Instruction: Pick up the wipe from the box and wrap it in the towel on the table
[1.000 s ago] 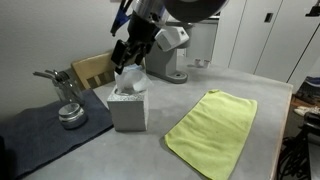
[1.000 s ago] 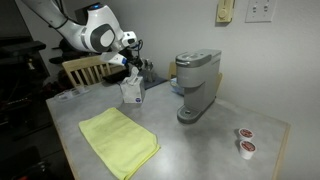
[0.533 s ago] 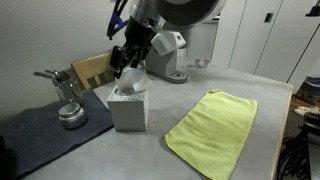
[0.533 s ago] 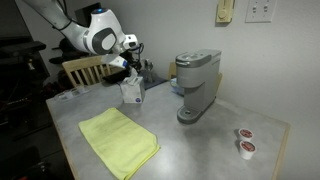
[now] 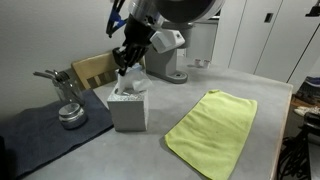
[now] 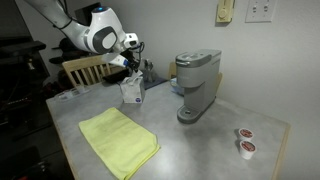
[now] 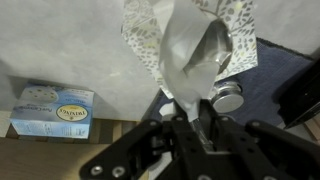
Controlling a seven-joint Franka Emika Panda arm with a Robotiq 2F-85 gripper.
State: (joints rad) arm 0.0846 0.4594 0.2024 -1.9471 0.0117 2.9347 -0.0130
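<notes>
Starting with the wrist view, the only print in sight sits on a small pale-blue carton (image 7: 55,110) lying on a brown wooden surface. It is a yellow oval badge with dark lettering that reads TWININGS. The gripper (image 7: 192,122) comes in from the bottom edge. Its black fingers (image 7: 205,128) are drawn close together and, as far as the blur allows, pinch the end of the wipe (image 7: 190,60). The wipe is a thin white sheet, creased lengthwise, running from the fingers to the slot of the box (image 7: 140,35), whose cardboard carries a speckled grey leaf pattern. A round metal pot (image 7: 228,97) rests on a dark mat (image 7: 285,75) beside the box.

In an exterior view the gripper (image 5: 124,66) hangs straight above the box (image 5: 128,110), a pale cube. The wipe (image 5: 127,88) shows as a white tuft rising from the top of the box towards the fingertips. The towel (image 5: 212,130) is a soft yellow-green cloth spread flat on the table (image 5: 150,150), well apart from the box. The pot (image 5: 70,113) and the mat (image 5: 35,135) lie on the box's other side.

In an exterior view the gripper (image 6: 133,70) is again just over the box (image 6: 132,93), and the towel (image 6: 118,140) lies nearer the camera. A grey plastic coffee maker (image 6: 197,85) stands beside the box, and two small round pods (image 6: 245,133) sit near the table's far corner.
</notes>
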